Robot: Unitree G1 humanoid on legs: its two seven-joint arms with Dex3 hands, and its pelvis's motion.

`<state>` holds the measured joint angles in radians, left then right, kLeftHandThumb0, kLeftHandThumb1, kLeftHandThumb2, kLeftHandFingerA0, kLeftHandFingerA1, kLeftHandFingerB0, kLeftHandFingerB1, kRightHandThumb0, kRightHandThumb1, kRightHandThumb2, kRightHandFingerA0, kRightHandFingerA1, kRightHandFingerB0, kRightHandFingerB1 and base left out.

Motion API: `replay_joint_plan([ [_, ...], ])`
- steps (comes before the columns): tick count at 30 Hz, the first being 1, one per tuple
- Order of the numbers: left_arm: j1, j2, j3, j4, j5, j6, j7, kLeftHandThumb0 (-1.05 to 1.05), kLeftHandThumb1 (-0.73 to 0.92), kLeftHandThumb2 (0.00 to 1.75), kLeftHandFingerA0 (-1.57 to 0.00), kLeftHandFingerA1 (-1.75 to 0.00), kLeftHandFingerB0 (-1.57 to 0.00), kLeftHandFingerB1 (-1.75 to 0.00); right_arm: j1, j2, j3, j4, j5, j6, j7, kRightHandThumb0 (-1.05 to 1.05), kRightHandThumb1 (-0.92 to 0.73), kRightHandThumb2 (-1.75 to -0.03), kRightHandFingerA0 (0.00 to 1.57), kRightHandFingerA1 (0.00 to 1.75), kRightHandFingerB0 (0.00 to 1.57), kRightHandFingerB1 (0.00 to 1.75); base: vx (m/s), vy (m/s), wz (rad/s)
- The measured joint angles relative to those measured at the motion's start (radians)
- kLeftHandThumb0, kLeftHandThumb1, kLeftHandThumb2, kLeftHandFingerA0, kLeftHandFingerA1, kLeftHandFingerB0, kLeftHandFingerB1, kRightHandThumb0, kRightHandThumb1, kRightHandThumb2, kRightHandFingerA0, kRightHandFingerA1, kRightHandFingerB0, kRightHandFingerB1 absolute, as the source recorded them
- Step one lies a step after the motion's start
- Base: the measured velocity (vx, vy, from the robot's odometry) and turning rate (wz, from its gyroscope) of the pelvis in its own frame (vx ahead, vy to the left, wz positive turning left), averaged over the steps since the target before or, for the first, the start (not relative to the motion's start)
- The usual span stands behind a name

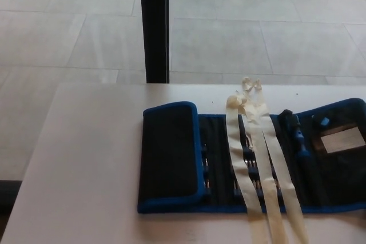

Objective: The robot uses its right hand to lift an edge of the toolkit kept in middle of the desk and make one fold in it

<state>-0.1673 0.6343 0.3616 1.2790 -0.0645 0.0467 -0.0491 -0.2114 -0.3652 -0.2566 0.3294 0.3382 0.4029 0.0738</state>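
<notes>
Lying on the pale desk (86,164), the toolkit (251,161) has its left flap (168,155) already folded over; its right end is cut off by the frame. Three cream straps (260,170) cross it. Dark tools inside are perhaps screwdrivers. Neither hand shows, so finger state is unknown.

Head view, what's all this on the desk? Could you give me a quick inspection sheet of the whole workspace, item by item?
Surface: pale desk, bare on its left half.
Job's things: black toolkit with blue trim lies open across the desk's middle and right; its left flap is already folded over; blue-handled tools sit in its pockets; a pale label shows near its right end.
Clutter: cream ribbon ties trail across the toolkit toward the near edge.
Robot hands: neither robot hand is in view.
Cables: nothing seen.
Surroundings: grey tiled floor beyond the desk; a dark upright post behind it.
</notes>
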Motion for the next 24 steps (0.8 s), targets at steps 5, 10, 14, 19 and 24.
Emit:
replay_joint_plan([
  [5, 0.000, 0.000, 0.002, -0.002, -0.001, 0.000, 0.000, -0.75, 0.89, 0.66, -0.45, -0.68, -0.31, -0.48, 0.005, 0.003, 0.013, -0.065, -0.011, 0.012, 0.002, -0.59, -0.76, -0.63, 0.63, 0.49, 0.47, 0.42, 0.00, 0.000, 0.00],
  [10, 0.001, 0.000, 0.002, -0.003, -0.001, 0.000, -0.001, -0.76, 0.91, 0.66, -0.45, -0.67, -0.33, -0.49, 0.018, 0.005, 0.038, -0.162, -0.028, 0.012, 0.008, -0.59, -0.77, -0.64, 0.67, 0.45, 0.48, 0.40, 0.00, 0.000, 0.00],
  [14, 0.003, 0.001, -0.006, -0.004, 0.001, 0.000, -0.003, -0.76, 0.91, 0.68, -0.44, -0.68, -0.32, -0.49, 0.038, 0.010, 0.080, -0.259, -0.047, 0.012, 0.013, -0.62, -0.61, -0.96, 0.61, 0.60, 0.42, 0.54, 0.00, 0.000, 0.03],
  [19, 0.005, 0.002, -0.013, -0.003, 0.002, 0.000, -0.005, -0.75, 0.90, 0.66, -0.46, -0.69, -0.32, -0.49, 0.053, 0.017, 0.117, -0.336, -0.071, 0.012, 0.019, -0.63, -0.60, -0.94, 0.62, 0.60, 0.39, 0.53, 0.00, 0.000, 0.06],
  [24, 0.004, 0.003, -0.010, -0.002, 0.001, 0.000, -0.009, -0.75, 0.90, 0.67, -0.39, -0.67, -0.30, -0.49, 0.062, 0.039, 0.133, -0.342, -0.089, -0.001, 0.024, -0.62, -0.60, -0.94, 0.62, 0.61, 0.40, 0.54, 0.00, 0.000, 0.00],
])
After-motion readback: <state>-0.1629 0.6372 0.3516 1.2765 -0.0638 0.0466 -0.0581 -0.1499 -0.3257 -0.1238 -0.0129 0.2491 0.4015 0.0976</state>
